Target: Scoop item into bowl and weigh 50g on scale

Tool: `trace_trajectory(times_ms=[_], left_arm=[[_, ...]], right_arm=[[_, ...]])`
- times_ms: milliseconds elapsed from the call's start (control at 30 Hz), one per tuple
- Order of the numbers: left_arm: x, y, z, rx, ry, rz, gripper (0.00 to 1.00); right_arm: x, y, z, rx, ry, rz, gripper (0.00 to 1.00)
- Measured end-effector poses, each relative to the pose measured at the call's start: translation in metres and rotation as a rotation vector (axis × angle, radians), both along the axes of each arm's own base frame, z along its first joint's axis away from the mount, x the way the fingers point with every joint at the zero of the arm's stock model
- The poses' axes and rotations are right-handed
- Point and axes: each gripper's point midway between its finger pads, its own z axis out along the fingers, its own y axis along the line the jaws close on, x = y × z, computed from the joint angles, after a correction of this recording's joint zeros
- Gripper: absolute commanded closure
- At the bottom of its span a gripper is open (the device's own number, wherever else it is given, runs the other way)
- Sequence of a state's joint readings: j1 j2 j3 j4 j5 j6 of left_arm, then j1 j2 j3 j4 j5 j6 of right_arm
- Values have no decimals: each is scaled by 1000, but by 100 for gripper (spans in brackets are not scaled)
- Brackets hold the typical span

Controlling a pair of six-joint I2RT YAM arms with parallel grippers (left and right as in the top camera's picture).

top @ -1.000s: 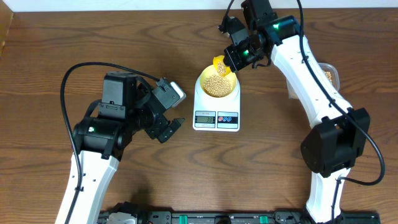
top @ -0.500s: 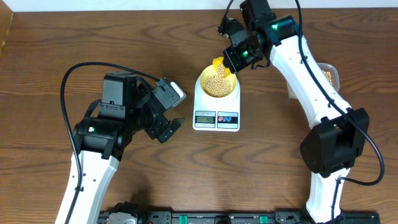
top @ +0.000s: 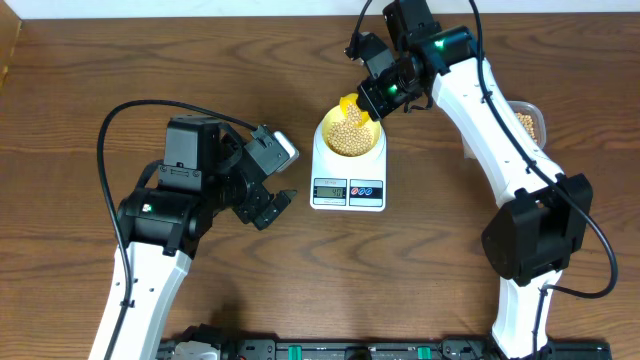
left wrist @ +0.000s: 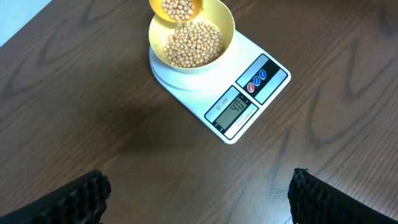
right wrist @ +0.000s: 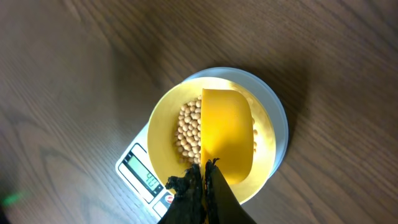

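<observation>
R gripper (top: 376,98) pinches handle of yellow scoop (right wrist: 227,140), which is tipped over pale-yellow bowl (left wrist: 227,28) w/ soybeans (left wrist: 193,45) heaped inside. Bowl sits on white scale (top: 348,190), mid worktop (top: 100,60) toward far edge. L gripper (top: 272,207) is spread, empty, beside scale on its left-edge side. By right edge, clear tub (top: 527,122).

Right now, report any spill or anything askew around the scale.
Nothing stands out. The beans lie inside the bowl, which sits squarely on the scale; no strays show on the table. The right gripper holds the scoop tilted, pouring.
</observation>
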State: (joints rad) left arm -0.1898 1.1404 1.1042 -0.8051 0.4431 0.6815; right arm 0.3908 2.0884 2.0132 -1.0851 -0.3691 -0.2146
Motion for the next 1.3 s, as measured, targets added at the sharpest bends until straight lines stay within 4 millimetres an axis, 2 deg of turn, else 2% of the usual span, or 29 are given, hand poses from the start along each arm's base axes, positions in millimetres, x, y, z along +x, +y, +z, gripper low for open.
trace_trajectory(times_ms=[900,1300], left_arm=[[0,0,0,0,0,0,6],[0,0,0,0,0,0,6]], right_arm=[[-3,2,-1,-24,-45,96,99],[-11,11,-2,-39,-57,159,99]])
